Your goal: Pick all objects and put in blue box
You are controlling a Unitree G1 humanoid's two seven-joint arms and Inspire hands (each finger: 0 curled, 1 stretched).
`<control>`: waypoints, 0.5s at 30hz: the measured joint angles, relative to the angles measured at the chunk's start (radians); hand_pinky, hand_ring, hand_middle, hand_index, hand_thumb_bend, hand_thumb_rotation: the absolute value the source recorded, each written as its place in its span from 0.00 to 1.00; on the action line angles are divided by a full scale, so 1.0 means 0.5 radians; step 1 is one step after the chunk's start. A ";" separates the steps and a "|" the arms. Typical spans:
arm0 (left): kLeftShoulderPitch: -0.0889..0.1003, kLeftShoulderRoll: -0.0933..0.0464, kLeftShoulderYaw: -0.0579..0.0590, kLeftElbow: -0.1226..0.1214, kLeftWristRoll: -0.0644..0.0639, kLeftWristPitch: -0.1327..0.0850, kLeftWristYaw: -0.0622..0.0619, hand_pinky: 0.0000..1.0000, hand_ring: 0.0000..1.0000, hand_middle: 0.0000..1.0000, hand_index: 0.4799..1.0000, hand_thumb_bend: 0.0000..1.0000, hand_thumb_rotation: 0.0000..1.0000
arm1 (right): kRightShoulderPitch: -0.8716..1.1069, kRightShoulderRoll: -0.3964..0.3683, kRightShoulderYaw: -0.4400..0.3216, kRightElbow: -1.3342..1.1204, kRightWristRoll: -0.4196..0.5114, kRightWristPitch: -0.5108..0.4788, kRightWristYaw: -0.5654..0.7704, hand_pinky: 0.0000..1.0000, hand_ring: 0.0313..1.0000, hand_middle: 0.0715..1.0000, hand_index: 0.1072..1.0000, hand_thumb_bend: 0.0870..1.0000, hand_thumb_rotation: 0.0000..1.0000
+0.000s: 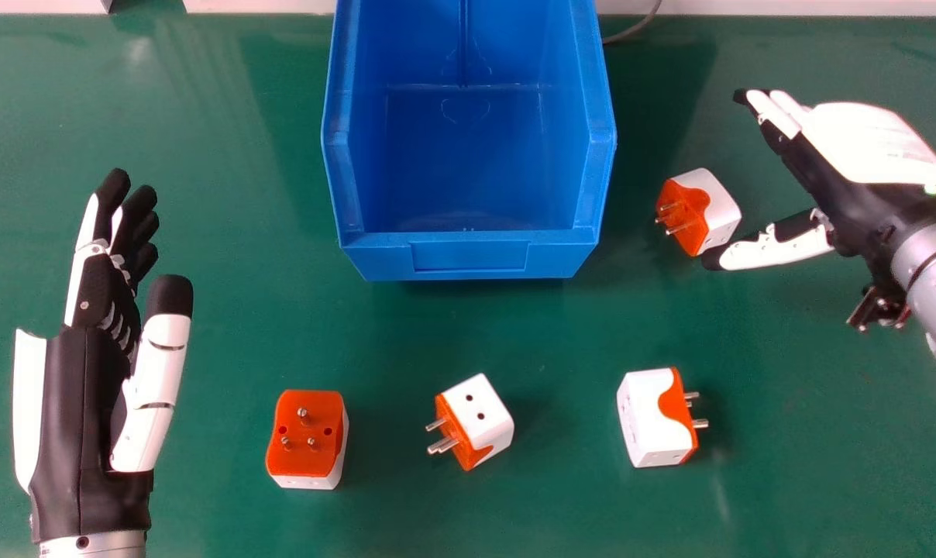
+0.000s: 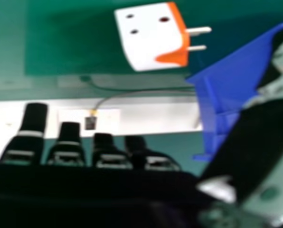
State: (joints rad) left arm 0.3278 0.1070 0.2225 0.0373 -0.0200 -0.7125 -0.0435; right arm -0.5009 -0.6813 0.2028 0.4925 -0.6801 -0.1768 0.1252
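Observation:
My right hand is at the right of the head view, open, its thumb beside a white and orange plug adapter. In the right hand view that adapter lies beyond the fingers of my right hand, outside its grasp. Three more adapters lie on the table nearer to me: one at left with pins up, one in the middle and one at right. The blue box stands at the top centre with nothing inside. My left hand is open at the left, holding nothing.
Green table surface stretches between the left hand and the box. A cable runs behind the box on its right side, near a white edge along the table's far side.

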 measured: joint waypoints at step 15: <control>0.043 -0.008 0.005 -0.031 0.000 0.032 0.007 0.95 0.95 0.95 0.95 0.57 0.89 | -0.173 -0.150 0.132 0.165 -0.099 -0.214 0.017 0.79 0.91 0.92 0.89 0.70 0.31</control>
State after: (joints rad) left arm 0.3493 0.1029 0.2251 0.0218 -0.0198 -0.6967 -0.0400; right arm -0.5872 -0.7563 0.2690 0.5751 -0.7296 -0.2839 0.1338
